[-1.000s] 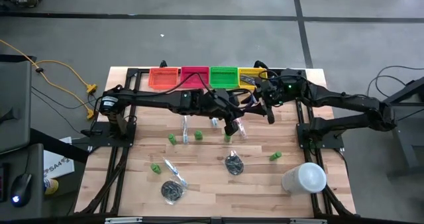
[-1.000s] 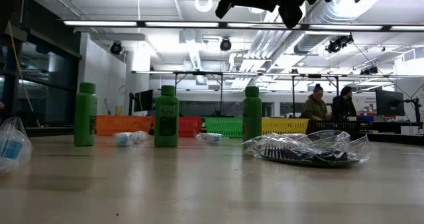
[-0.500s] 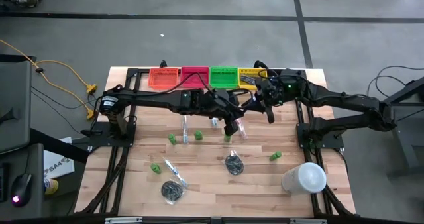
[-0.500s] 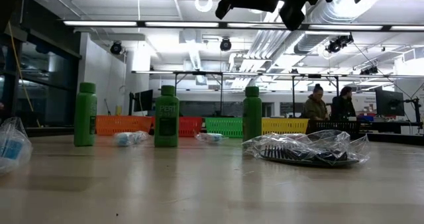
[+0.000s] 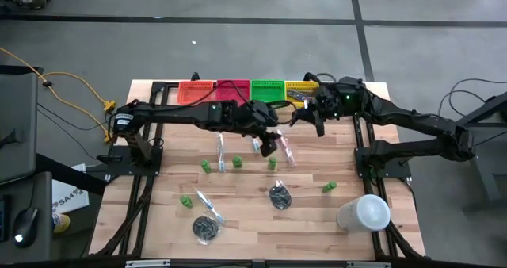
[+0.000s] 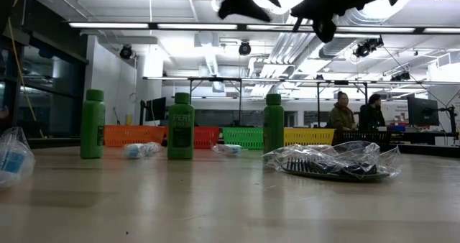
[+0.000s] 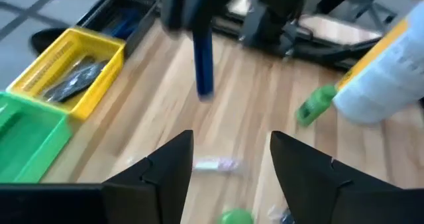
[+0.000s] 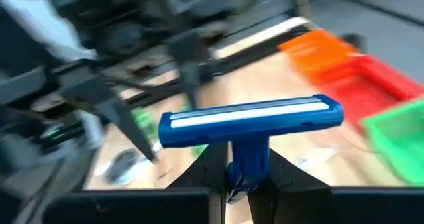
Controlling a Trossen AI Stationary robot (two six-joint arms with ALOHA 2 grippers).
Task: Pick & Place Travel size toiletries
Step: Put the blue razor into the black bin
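Observation:
My right gripper [image 8: 244, 184] is shut on a dark-blue razor [image 8: 250, 121] and holds it in the air over the table's far middle [image 5: 309, 119]. My left gripper [image 7: 232, 164] hangs open and empty a little to the left of it [image 5: 269, 145], facing the razor [image 7: 203, 65]. On the table, several green bottles [image 5: 237, 162] stand upright. Clear-wrapped toothbrushes [image 5: 221, 151] and dark round bundles [image 5: 279, 195] lie flat, and a bagged comb [image 6: 330, 162] lies near the front. My right gripper pinches the razor's handle [image 8: 246, 164] between its two fingers, just under the head. The head [image 8: 250, 121] lies crosswise above the fingertips, its white blade strip toward the wrist. A blue length [image 7: 203, 71] hangs below the fingers. The razor is lifted clear of the table.
Orange [image 5: 196, 92], red [image 5: 231, 91], green [image 5: 267, 90] and yellow [image 5: 299, 88] bins line the far edge. The yellow bin holds dark items [image 7: 73, 78]. A large white cylinder [image 5: 364, 212] lies at the near right. People [image 6: 343, 113] stand in the room beyond.
The two grippers, close together a second ago, have drawn apart. My right gripper has gone toward the far edge with the razor. My left gripper has backed a little toward the table's left.

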